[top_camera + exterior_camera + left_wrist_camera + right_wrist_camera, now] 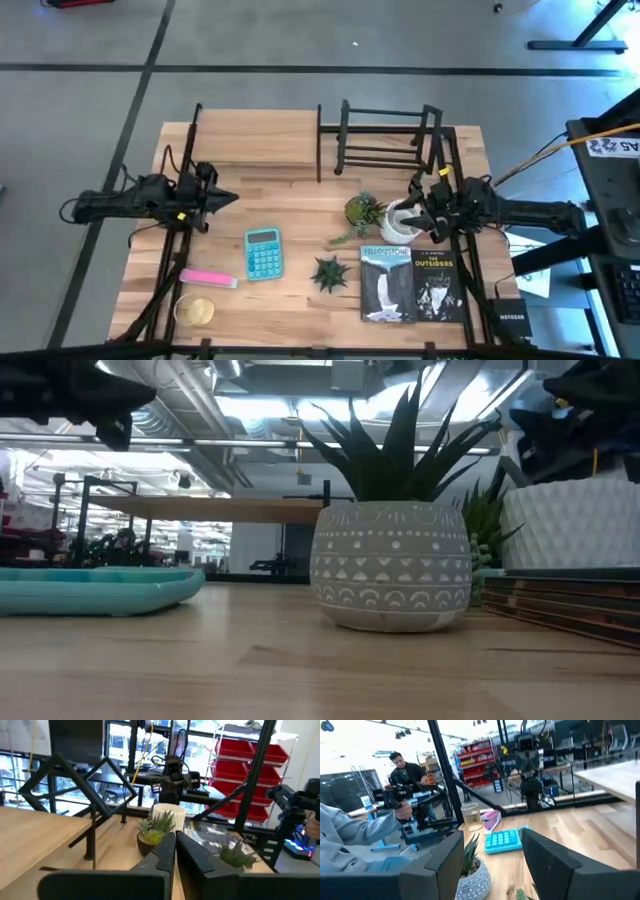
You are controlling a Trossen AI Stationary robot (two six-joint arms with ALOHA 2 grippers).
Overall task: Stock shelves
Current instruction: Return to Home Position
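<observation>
1. nearest the table's (300, 320) front edge: a yellowish round item (195, 310) and a pink bar (207, 278) at left, two books (390, 285) side by side at right.
2. just behind: blue calculator (263, 253) left of centre, gray vase (328, 272) with a spiky plant at centre.
3. mid-table: left gripper (228, 198) at the left side, fingers clenched together on nothing; right gripper (413, 205) released, fingers spread, over the white vase (397, 222), which stands beside a green plant (362, 210).
4. far edge: wood shelf (255, 140) on thin black legs at left, black rack (385, 135) just beside it at right, both upright.
</observation>
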